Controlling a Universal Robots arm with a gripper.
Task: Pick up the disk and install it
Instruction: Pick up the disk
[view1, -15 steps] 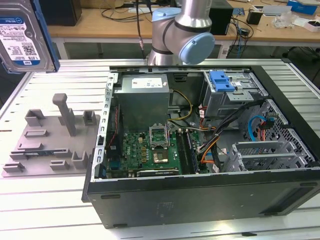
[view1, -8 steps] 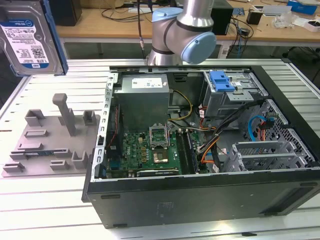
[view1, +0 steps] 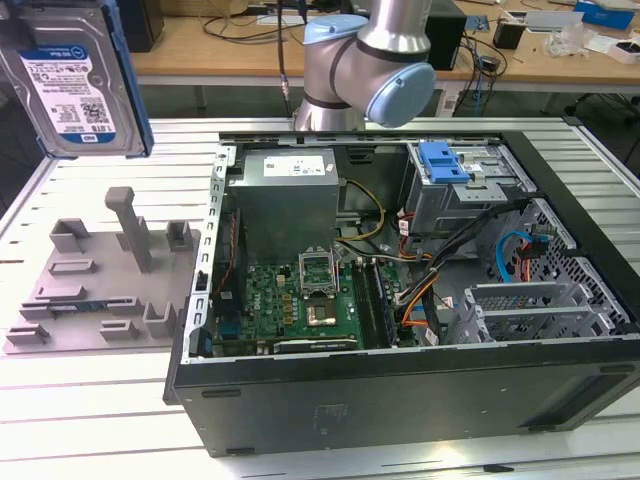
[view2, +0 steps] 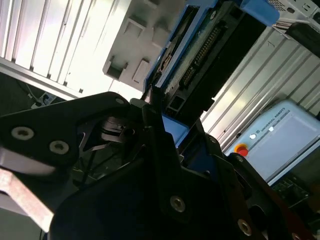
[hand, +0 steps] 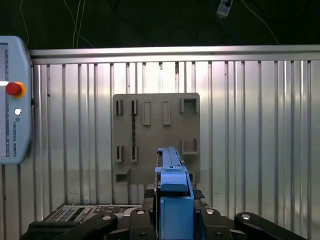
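Fingers (view2: 156, 127) of the gripper (view2: 172, 122) pinch the disk (view1: 70, 80) by its blue carrier edge (likely leaving its faces free to slide in), holding it aloft over the grey fixture plate (view1: 100, 270), at ten o'clock from the open computer case (view1: 400, 400).

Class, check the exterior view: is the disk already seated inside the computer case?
No, the disk is held in the air at the exterior view's left, outside the computer case.

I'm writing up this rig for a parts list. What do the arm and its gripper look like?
The arm is a silver-grey metal tube with rounded joints capped in pale blue. The gripper is black, built of flat angular link plates studded with silver screw heads.
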